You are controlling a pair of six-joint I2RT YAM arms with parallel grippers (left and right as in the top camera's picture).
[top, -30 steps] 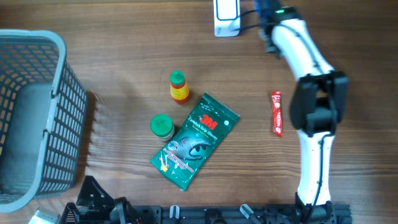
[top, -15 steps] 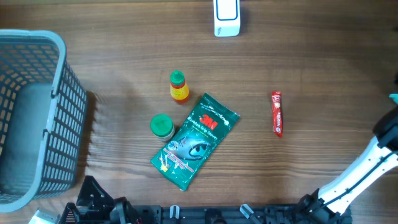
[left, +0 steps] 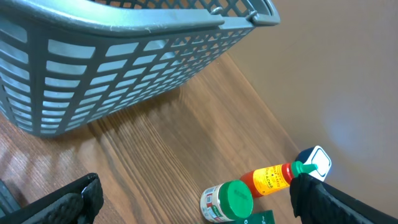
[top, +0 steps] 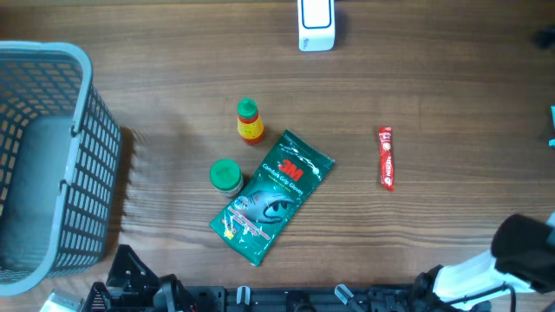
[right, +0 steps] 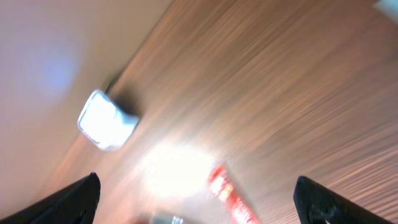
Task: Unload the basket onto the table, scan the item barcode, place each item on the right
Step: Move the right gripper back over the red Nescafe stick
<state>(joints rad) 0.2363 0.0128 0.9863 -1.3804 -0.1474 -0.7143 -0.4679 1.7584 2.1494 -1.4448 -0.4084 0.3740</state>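
— 4 items lie loose on the wood-grain worktop [top: 451, 95]: crinkly green glove pack [top: 273, 195], slim red sachet [top: 386, 158], sauce bottle [top: 248, 121], round green-lidded jar [top: 225, 176]. The white boxy scanner [top: 316, 24] sits at the far edge.
— Hands?
— Both gape, empty: left hand [left: 198, 200], right hand [right: 199, 199]. Advise an edge grip, barcode kept uncovered.

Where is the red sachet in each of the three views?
Overhead: the red sachet lies right of centre.
Left wrist: not in it.
Right wrist: bottom centre, blurred.
Shared landmark: the white scanner, top centre in the overhead view and at the left in the right wrist view.
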